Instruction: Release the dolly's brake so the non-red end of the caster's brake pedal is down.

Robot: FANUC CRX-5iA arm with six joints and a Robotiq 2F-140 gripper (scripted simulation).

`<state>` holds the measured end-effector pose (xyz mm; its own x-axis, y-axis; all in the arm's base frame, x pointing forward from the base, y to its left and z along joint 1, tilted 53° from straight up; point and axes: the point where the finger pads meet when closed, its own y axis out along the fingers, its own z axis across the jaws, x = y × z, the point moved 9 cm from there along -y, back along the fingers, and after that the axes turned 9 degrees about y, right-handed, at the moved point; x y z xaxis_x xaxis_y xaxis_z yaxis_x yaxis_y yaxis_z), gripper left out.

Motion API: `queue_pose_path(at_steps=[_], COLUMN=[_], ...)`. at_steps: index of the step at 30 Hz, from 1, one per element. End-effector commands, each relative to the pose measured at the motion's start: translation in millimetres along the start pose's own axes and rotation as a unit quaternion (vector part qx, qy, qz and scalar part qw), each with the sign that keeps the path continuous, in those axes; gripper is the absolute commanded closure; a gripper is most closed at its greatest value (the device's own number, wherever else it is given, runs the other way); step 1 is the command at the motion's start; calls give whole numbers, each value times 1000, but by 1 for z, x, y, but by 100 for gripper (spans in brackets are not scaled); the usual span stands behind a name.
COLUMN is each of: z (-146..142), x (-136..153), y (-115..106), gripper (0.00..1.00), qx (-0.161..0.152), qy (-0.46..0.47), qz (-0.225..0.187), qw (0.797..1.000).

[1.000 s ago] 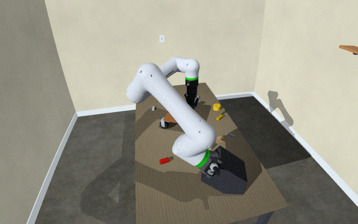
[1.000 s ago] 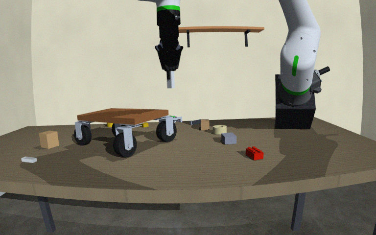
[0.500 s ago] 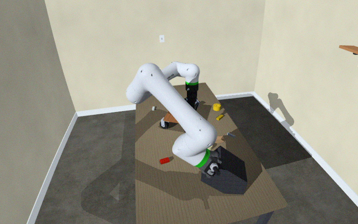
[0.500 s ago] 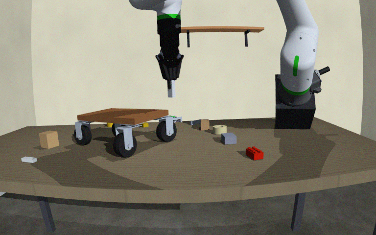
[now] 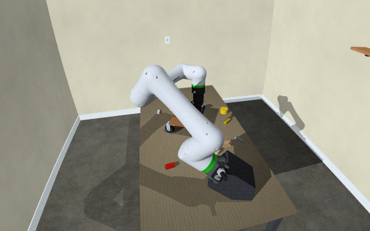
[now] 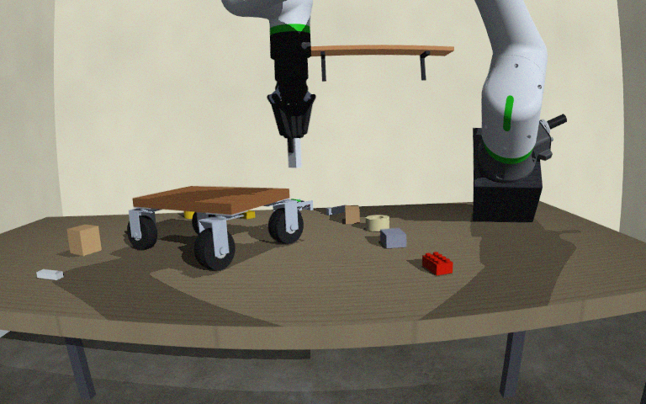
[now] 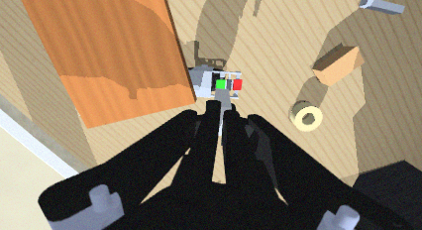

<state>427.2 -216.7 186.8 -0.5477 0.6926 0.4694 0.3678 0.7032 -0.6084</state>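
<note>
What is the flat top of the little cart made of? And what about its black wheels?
The dolly's deck looks like wood: a flat orange-brown board with faint grain and a matte finish. Its wheels look like black rubber, dull and without shine, though hard plastic is possible. The grey brackets holding them look like metal.

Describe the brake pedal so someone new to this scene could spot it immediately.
Find the brown wooden-decked dolly on the table. At its corner nearest the shut black gripper, a grey caster bracket carries the small brake pedal. Nothing else nearby is half green, half red.
</note>
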Motion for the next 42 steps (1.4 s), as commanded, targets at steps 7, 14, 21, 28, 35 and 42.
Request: queue_pose_path(at_steps=[7, 14, 21, 28, 35, 42], z=[0, 0, 0, 0, 0, 0], x=[0, 0, 0, 0, 0, -1], y=[0, 0, 2, 7, 18, 28], gripper=[100, 100, 100, 100, 100, 100], qx=[0, 0, 0, -1, -1, -1], qy=[0, 0, 0, 0, 0, 0], qz=[0, 0, 0, 0, 0, 0], qw=[1000, 1000, 1000, 1000, 1000, 1000])
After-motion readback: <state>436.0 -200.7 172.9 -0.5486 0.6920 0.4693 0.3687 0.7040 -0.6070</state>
